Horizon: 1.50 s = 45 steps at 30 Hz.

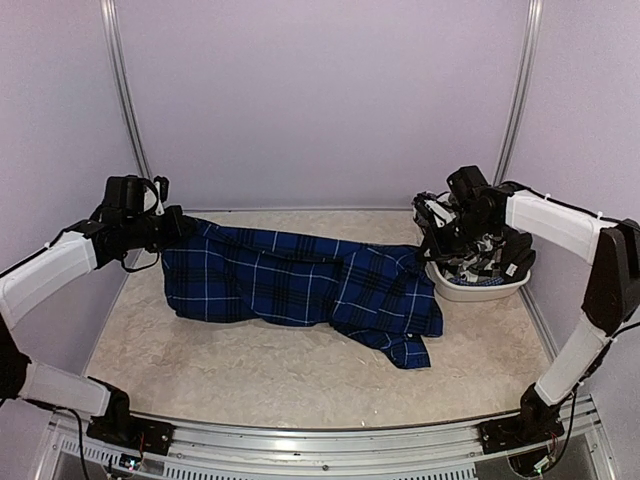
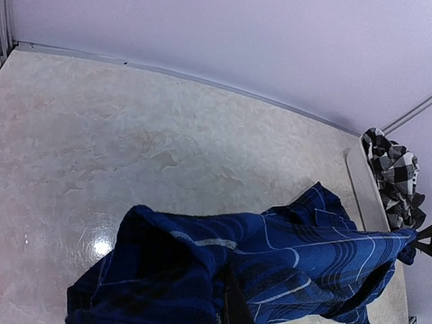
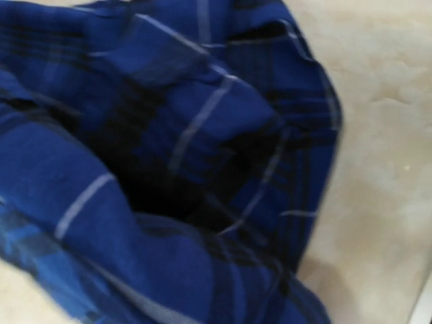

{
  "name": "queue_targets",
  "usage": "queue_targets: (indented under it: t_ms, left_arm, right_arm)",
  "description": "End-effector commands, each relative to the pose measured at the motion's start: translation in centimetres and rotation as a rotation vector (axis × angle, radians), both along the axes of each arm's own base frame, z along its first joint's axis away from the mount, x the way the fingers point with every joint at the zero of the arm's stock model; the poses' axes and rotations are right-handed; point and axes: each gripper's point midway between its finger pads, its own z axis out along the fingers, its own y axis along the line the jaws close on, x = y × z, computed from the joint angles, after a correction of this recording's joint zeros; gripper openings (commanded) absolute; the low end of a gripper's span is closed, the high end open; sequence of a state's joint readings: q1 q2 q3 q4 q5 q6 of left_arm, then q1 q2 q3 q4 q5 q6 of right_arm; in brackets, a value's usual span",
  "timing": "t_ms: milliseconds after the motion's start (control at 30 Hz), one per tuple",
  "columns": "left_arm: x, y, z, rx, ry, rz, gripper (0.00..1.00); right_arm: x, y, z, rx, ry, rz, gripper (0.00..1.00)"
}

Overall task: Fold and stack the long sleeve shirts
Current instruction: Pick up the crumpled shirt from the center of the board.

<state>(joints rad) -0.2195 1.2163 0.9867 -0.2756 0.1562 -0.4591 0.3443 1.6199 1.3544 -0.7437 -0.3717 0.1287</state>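
Observation:
The royal blue plaid shirt (image 1: pixel 300 280) hangs stretched across the table between my two grippers, its lower edge and a sleeve resting on the surface. My left gripper (image 1: pixel 178 228) is shut on its left end. In the left wrist view the blue cloth (image 2: pixel 304 250) bunches over the jaws and only a dark finger (image 2: pixel 236 297) shows. My right gripper (image 1: pixel 432 238) holds the shirt's right end beside the basket. The right wrist view is filled with blue cloth (image 3: pixel 202 135) and its fingers are hidden. The black-and-white checked shirt (image 1: pixel 487 255) lies crumpled in the basket, and it also shows in the left wrist view (image 2: pixel 395 172).
A white basket (image 1: pixel 480 293) stands at the table's right side, against the right arm. Lilac walls close in the back and both sides. A metal rail runs along the near edge by the arm bases.

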Motion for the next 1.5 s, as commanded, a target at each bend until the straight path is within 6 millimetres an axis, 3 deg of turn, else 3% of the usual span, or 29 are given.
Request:
queue_targets:
  t_ms: [0, 200, 333, 467, 833, 1100, 1300, 1467]
  left_arm:
    - [1.7, -0.2, -2.6, 0.009, 0.013, 0.014, 0.0]
    - [2.0, -0.6, -5.1, 0.017, 0.054, 0.007, 0.0]
    - [1.7, -0.7, -5.4, 0.012, 0.051, 0.004, 0.0]
    - [1.4, -1.1, -5.0, 0.004, 0.039, -0.01, 0.0]
    - [0.8, -1.7, -3.4, -0.006, 0.006, -0.031, 0.0]
    - [0.9, -2.1, -3.5, -0.005, 0.009, -0.038, 0.0]
    - [0.7, -2.1, -3.3, -0.003, 0.005, -0.041, 0.0]
    - [0.6, -2.1, -3.4, -0.001, 0.006, -0.042, 0.0]
  right_arm:
    - [2.7, -0.5, -1.9, -0.061, -0.021, -0.065, 0.05]
    - [4.1, -1.3, -0.2, -0.14, -0.096, -0.097, 0.36]
    - [2.9, -0.3, 1.4, -0.141, -0.156, -0.07, 0.45]
    - [1.7, 1.0, 1.0, -0.144, -0.167, -0.042, 0.45]
    - [3.4, 2.0, -3.4, -0.155, -0.104, -0.071, 0.39]
    - [3.7, 2.3, -5.0, -0.15, -0.08, -0.1, 0.36]
    - [4.2, 1.7, -5.2, -0.197, -0.126, -0.143, 0.37]
    - [4.5, 2.1, -4.0, -0.268, -0.22, -0.133, 0.38]
